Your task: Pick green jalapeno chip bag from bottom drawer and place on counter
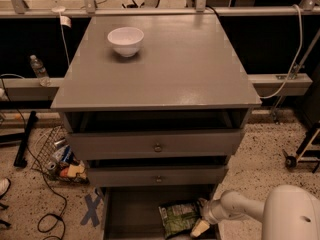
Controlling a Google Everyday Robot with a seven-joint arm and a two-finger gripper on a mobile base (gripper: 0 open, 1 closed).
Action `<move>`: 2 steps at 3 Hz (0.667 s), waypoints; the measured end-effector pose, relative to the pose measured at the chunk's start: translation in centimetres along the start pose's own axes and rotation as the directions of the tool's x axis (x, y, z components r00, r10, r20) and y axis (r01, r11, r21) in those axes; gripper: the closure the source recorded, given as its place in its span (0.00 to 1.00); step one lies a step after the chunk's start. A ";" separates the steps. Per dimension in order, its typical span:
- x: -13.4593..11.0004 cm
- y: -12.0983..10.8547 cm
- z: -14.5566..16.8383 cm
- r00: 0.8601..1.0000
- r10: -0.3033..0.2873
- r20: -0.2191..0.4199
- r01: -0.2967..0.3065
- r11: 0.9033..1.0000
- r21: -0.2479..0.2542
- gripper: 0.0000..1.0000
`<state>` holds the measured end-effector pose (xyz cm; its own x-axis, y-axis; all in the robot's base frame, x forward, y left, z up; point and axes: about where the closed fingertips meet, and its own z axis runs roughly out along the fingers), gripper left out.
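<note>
Bottom centre of frame, we see the green chip bag [177, 218] lying flat in the right half of the open bottom drawer [131, 215]. The gripper [200, 228] sits low in the drawer at the bag's right edge, touching or just beside it; it is open. Above are two knobbed drawers [157, 146], both slightly pulled out. The counter [170, 74] carries a white bowl [125, 40], upper left.

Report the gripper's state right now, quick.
Gripper: low in the bottom drawer, at the right edge of the green jalapeno chip bag. It is open; whether it is holding the bag cannot be told.
</note>
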<state>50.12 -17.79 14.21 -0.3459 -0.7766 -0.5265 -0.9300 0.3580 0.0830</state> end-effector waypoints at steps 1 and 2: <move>-0.2 0.5 1.2 1.000 -0.018 -0.016 0.018 0.999 -0.028 0.00; -0.5 0.7 2.1 0.999 -0.032 -0.027 0.030 0.998 -0.047 0.00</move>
<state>49.87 -16.03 12.75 -0.3195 -0.8010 -0.5062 -0.9449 0.3097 0.1062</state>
